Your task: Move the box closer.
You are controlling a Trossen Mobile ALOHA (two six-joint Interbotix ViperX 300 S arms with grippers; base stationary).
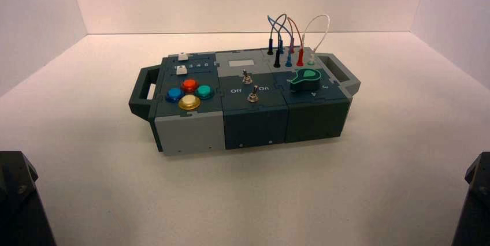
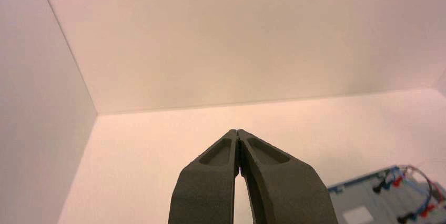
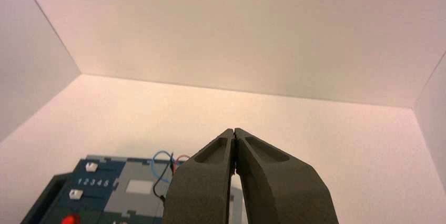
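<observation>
A long dark teal-and-grey box point(image 1: 252, 99) sits on a pale table point(image 1: 260, 194), in the middle of the high view and a little toward the far side, turned slightly so that its right end lies farther back. It has 2 side handles, a dark one point(image 1: 140, 93) on the left end and a grey one point(image 1: 342, 75) on the right end. On the left part of the top, 2 white sliders point(image 1: 182, 63) lie toward the back, with the numbers 1 2 3 4 5 printed beside them. In front of these are 4 round buttons in a cluster: red point(image 1: 189, 85) at the back, blue point(image 1: 174, 94) on the left, green point(image 1: 204, 92) on the right and yellow point(image 1: 189, 102) nearest. The middle part carries a pale rectangle point(image 1: 241, 63) at the back and 2 metal toggle switches point(image 1: 250, 86) toward the front. On the right part, a green knob point(image 1: 305, 79) is in front of several plugged wires point(image 1: 287, 23), blue, dark, red and white, that arch above the box. The left gripper point(image 2: 238, 153) is above the near left of the table, its fingers closed together, with nothing between them. The right gripper point(image 3: 234, 153) is above the near right, also closed and holding nothing. Both are well apart from the box.
</observation>
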